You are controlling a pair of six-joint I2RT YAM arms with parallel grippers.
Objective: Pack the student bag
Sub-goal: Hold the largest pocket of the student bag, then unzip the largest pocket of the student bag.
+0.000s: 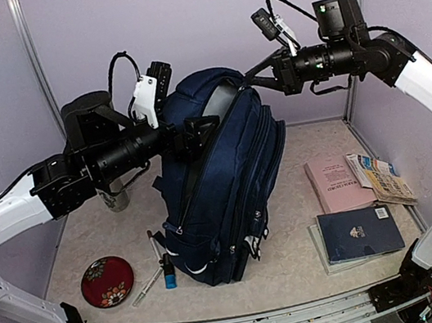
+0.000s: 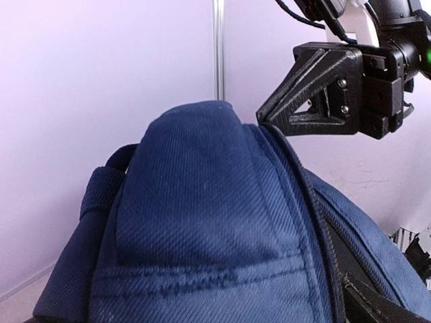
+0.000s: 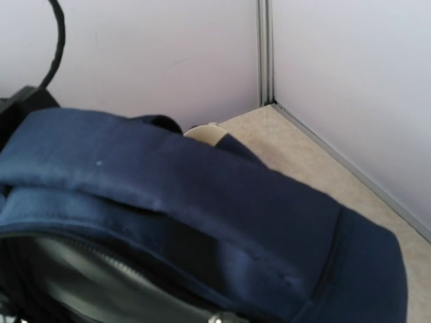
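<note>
fingers (image 2: pixel 296 84) of the right gripper (image 2: pixel 264 120) are closed tight on the top seam of the bag (image 1: pixel 223 202), which stands upright mid-table (image 1: pixel 300 267). i'd hold that pinch high and steady so the mouth pulls taut, then work the left gripper (image 1: pixel 203 125) along the zip line beside it. its jaws i cannot tell: dark against the bag, and its own camera shows none. the zip pull is hidden but the opening shows. books (image 1: pixel 359 233) lie to the right.

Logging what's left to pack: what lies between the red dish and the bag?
In the top view, a few pens lie between the red dish and the bag; nothing else shows there.
</note>
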